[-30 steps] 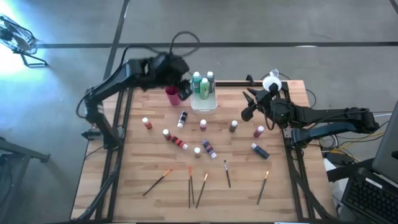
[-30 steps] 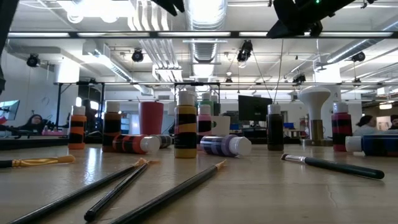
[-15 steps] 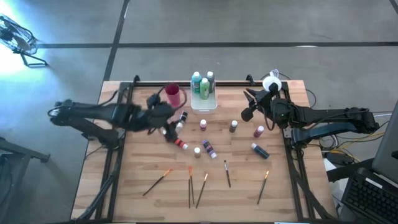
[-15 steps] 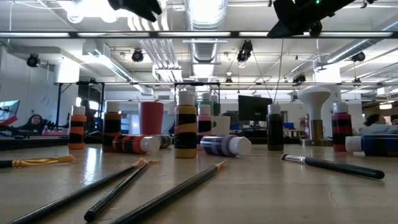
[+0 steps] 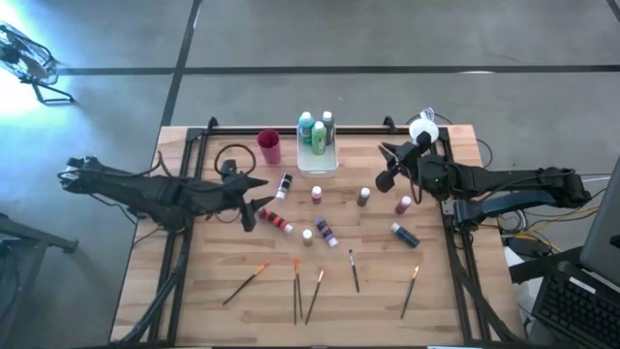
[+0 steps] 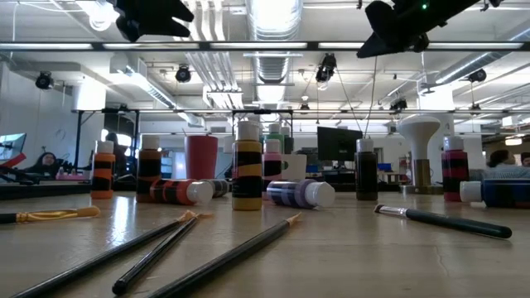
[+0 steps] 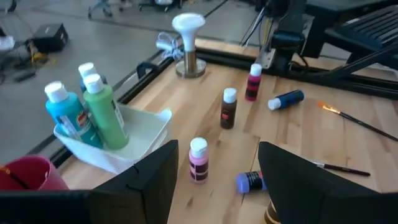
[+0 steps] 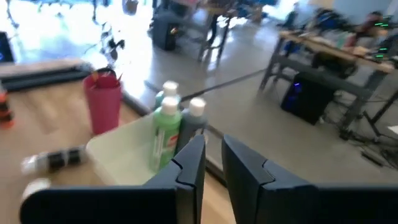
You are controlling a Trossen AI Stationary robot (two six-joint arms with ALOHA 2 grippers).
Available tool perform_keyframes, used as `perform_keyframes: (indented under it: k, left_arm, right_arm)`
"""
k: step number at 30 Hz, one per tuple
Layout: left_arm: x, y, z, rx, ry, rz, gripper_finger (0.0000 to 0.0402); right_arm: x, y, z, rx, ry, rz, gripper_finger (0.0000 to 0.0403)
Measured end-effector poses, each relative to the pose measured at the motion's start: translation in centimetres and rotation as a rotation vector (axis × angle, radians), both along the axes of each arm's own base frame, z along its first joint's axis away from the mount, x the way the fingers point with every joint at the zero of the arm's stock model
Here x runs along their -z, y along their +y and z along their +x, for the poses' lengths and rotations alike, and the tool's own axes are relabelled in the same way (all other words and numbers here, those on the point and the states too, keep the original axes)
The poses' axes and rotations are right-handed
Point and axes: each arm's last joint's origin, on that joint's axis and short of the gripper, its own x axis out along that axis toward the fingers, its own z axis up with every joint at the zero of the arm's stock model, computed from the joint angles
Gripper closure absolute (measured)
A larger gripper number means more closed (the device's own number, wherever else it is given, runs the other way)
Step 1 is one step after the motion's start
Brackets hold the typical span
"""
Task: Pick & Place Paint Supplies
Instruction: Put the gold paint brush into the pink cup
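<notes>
Fingers [image 7: 155, 180] of left gripper [image 5: 254, 202] spread wide, swung from magenta cup [image 5: 269, 147] toward desk's middle; right gripper [image 5: 385, 167] narrow, empty; wrist view shows teal bottle [image 7: 68, 115].

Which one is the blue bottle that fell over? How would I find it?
Start at the white tray at the back middle of the table, the one with green bottles standing in it. Go toward the table's right side, past the standing dark red bottle, and a bit nearer the front. The blue bottle lies there on its side, apart from the others, with nothing else dark blue around it.

Scattered paint bottles [image 5: 317, 195] and paintbrushes [image 5: 355, 270]
</notes>
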Motion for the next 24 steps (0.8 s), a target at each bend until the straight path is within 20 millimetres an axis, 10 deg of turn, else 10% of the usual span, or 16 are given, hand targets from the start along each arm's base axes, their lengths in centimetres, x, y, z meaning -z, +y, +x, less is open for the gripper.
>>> perform_keyframes:
  k: [24]
  left_arm:
    - [5.1,-1.9,1.0,0.38,-0.177,-0.133,0.0174]
  right_arm:
    - [1.0,2.1,0.3,-0.297,0.035,0.194,0.0276]
